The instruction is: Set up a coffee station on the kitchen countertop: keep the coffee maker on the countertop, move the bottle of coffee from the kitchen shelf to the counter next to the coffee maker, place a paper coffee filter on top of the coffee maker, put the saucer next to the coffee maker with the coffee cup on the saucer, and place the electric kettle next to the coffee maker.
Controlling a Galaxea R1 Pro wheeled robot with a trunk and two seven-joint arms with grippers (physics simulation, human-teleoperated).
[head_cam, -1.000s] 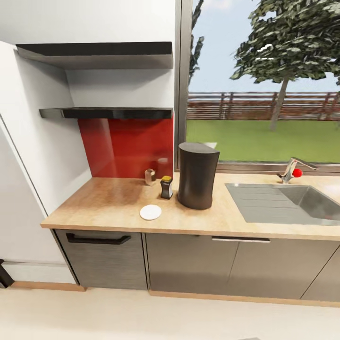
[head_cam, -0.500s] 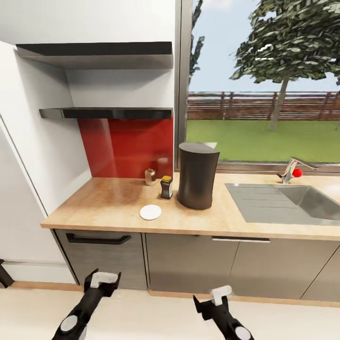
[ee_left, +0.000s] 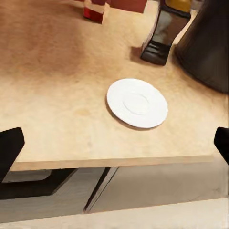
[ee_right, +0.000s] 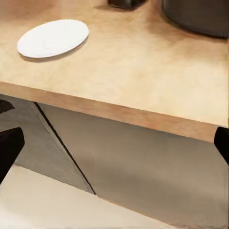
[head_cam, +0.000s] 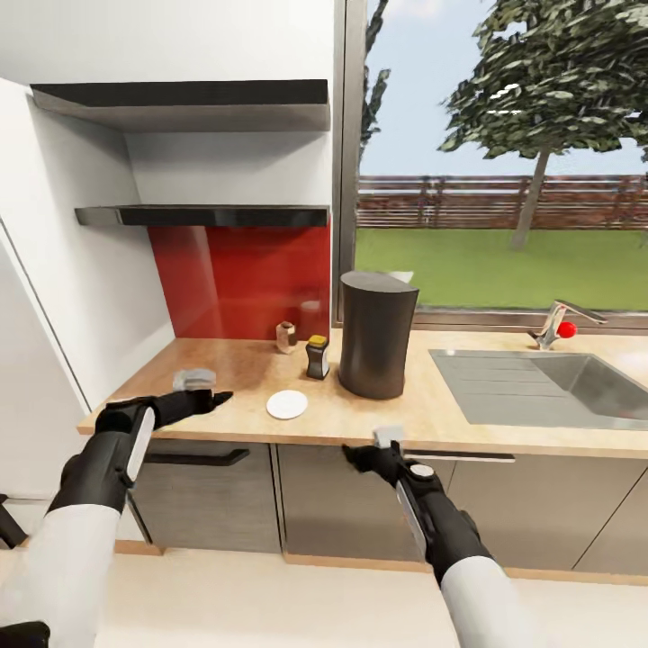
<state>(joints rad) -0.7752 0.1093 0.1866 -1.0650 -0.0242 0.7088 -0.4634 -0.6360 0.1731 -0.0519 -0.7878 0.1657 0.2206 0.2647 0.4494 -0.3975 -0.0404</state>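
Risk entry: both my claws gape empty, left gripper (head_cam: 202, 389) nearest the saucer (head_cam: 287, 405); a careless reach could shove it into the coffee maker (head_cam: 376, 335); right gripper (head_cam: 376, 447) may clip the countertop (head_cam: 432, 409) edge.

Home kitchen: wooden countertop (head_cam: 225, 378), sink (head_cam: 540, 387), cabinets (head_cam: 360, 504).

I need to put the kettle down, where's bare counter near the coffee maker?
Bare wood on the countertop left of the saucer, and between the coffee maker and the sink. Crowded behind the saucer: the coffee bottle and a small cup.
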